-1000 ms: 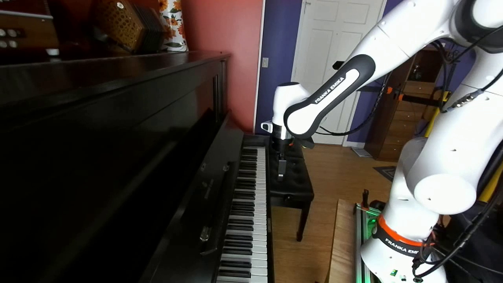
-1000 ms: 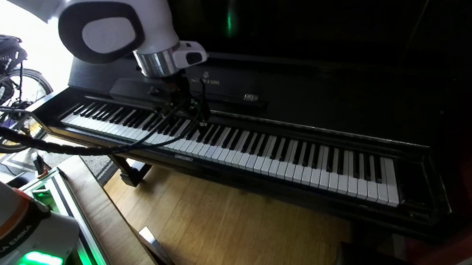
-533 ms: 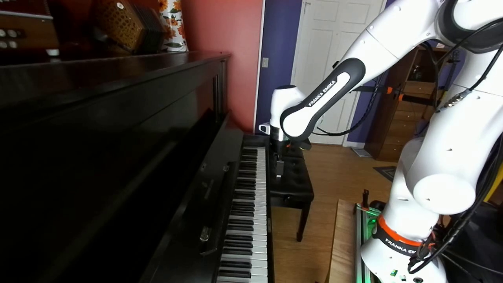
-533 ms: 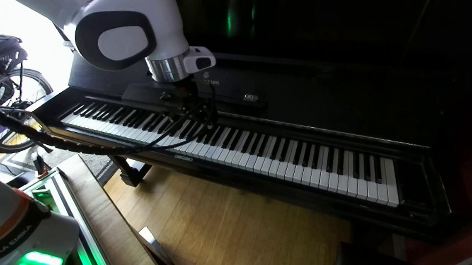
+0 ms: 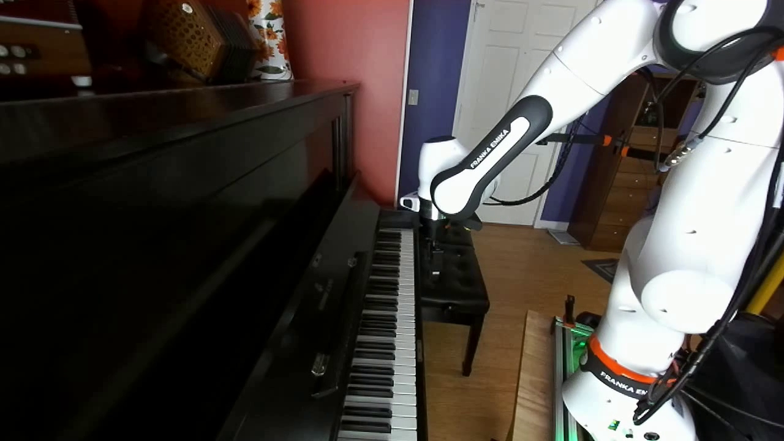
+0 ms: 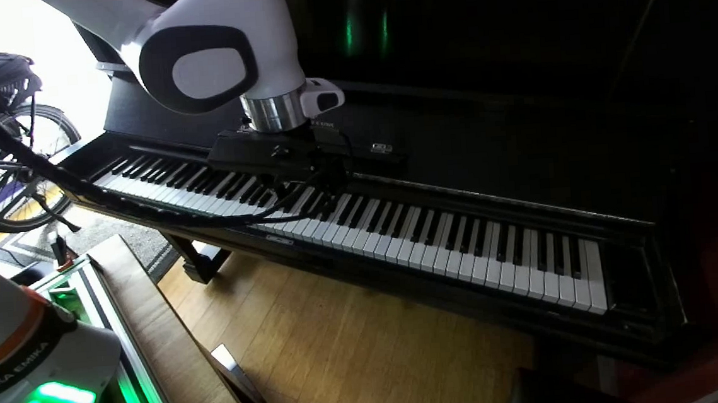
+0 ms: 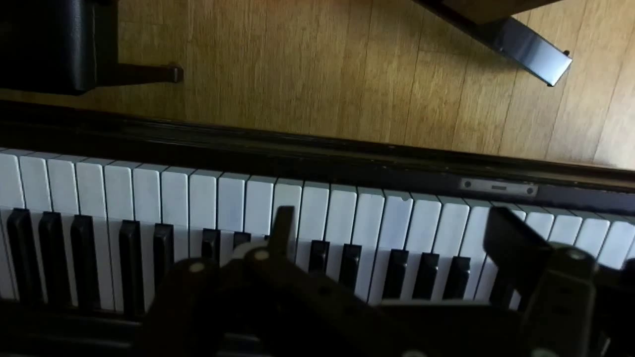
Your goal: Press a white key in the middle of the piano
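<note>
Hanging fingers-down from the white arm (image 5: 585,70), with the end effector (image 7: 392,223) at the keyboard of the piano (image 5: 245,202). Set wide, with one dark finger (image 7: 283,230) toward the left of the wrist view, the opposite finger (image 7: 513,243) well apart toward the right, and a run of white keys (image 7: 367,218) and black keys (image 7: 349,270) showing in the gap between. Cannot tell of any contact with the keys, nor of the height above them.

In an exterior view, hanging below the silver collar (image 6: 275,111) and overlapping the middle stretch of the key row, with keys running off to both sides of the end effector. In an exterior view, appearing just beside the front edge of the keys, with the black bench (image 5: 456,291) directly behind the end effector and the piano's tall dark front to the left of it.

In the wrist view, farther up than the end effector, can see a stretch of wooden floor (image 7: 297,69); on the piano's front rail, up and to the right of the gap, can make out a small metal plate (image 7: 498,187).

In both exterior views, find the wooden tabletop (image 6: 142,311) well apart from the end effector, lower in view. Higher than the end effector, on the piano's top, see a concertina (image 5: 190,43) beside a floral-patterned object (image 5: 269,43).
</note>
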Robot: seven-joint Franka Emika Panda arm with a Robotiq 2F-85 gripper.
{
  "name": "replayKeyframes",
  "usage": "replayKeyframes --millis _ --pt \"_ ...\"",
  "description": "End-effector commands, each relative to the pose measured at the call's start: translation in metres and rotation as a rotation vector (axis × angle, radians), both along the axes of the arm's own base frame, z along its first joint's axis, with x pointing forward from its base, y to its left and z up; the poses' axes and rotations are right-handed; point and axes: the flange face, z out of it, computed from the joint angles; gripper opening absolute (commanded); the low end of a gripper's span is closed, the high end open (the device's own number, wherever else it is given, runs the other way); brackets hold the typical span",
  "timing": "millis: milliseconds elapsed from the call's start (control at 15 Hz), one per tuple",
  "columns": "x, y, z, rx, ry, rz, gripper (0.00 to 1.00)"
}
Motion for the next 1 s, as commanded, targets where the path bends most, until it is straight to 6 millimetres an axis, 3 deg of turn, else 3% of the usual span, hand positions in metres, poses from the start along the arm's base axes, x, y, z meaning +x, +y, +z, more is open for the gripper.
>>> replayKeyframes --millis 0,133,667,933 --pt "0.018 -0.021 -0.020 -0.003 0.020 0.088 0.69" --pt "0.025 -0.029 -0.029 0.002 0.029 0.133 0.62" --pt "0.050 -0.054 -0.068 0.003 0.019 0.220 0.01" --pt "0.063 -0.067 -0.083 0.012 0.019 0.235 0.00"
